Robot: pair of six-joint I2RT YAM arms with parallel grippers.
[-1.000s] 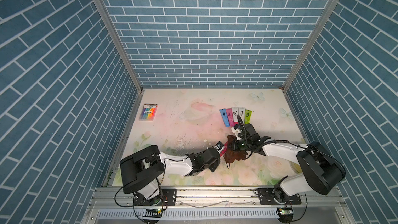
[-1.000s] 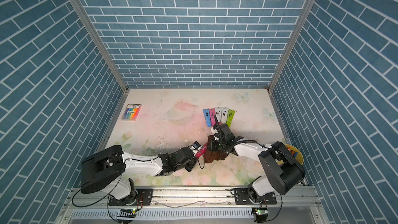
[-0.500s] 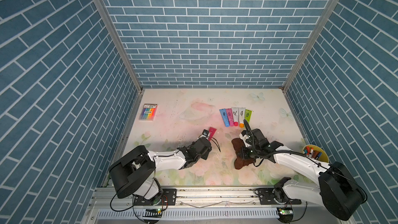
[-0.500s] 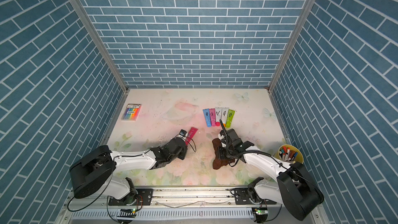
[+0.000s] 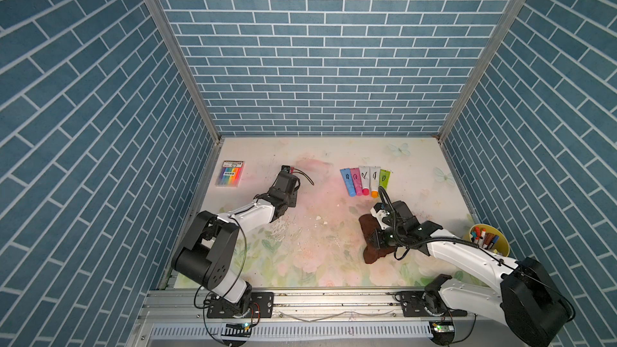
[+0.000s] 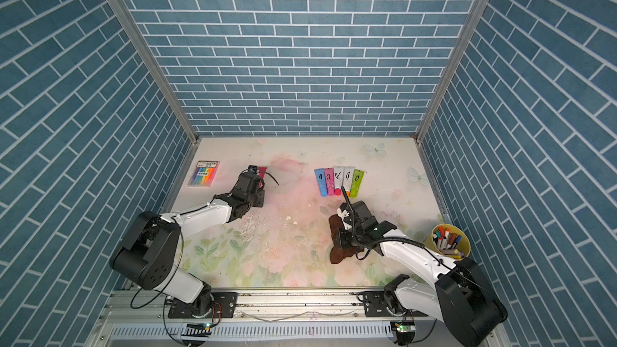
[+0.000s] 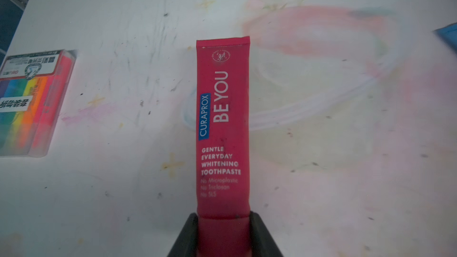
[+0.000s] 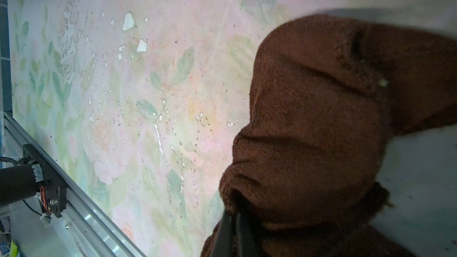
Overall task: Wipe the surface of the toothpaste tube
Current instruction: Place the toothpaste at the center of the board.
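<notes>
Red toothpaste tube (image 7: 222,129), brown cloth (image 8: 321,119)

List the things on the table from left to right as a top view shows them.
Rainbow marker pack → red toothpaste tube → row of five colored tubes → yellow cup of markers.

On the desk (image 5: 317,245), the pen pack (image 5: 230,177) lies at the far left, near the side wall. To its right, well apart, the left claw (image 7: 223,218) holds the toothpaste tube (image 7: 222,124) by its cap end, its crimped end toward the back wall. A row of five tubes (image 5: 365,181) lies side by side, far and right of centre. In front of that row lies the cloth (image 5: 375,253), pinched by the right claw (image 8: 235,218) above it. A cup of markers (image 5: 500,253) stands at the desk's right edge, right of the cloth.
</notes>
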